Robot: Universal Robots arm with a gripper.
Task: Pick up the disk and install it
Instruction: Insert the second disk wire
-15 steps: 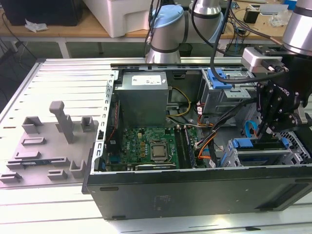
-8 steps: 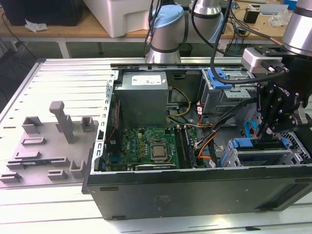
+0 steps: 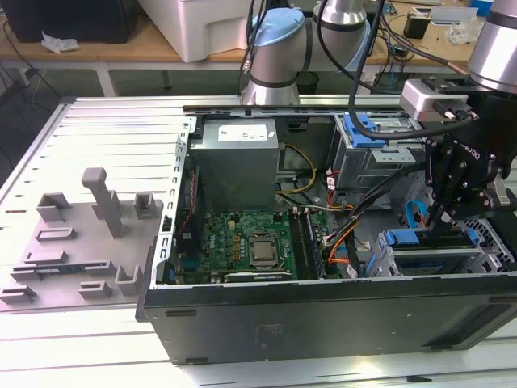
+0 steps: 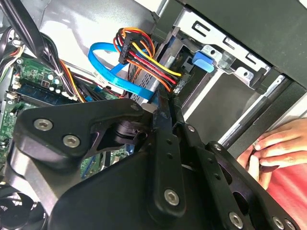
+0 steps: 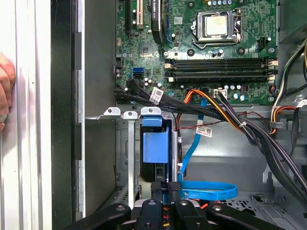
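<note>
The hand (image 3: pixel 454 212) sits at the lower right of the exterior view, low over the drive cage (image 3: pixel 436 257) in the open case (image 3: pixel 323 319). Its fingers (image 5: pixel 165 189) look pressed onto the edge of the disk (image 5: pixel 154 148), which stands on edge in the cage slot, blue bracket showing (how far it is seated I cannot tell). The blue cable (image 5: pixel 206 191) loops just beside the fingers, and the power cable bundle (image 4: pixel 144 55) hangs close to the slot in the second wrist view. The risk, as I judge it: a cable snagged or pinched by the linkage, or the disk tilting and jamming against the rails. A person's hand (image 4: pixel 276 148) is outside the case, near the arm.
</note>
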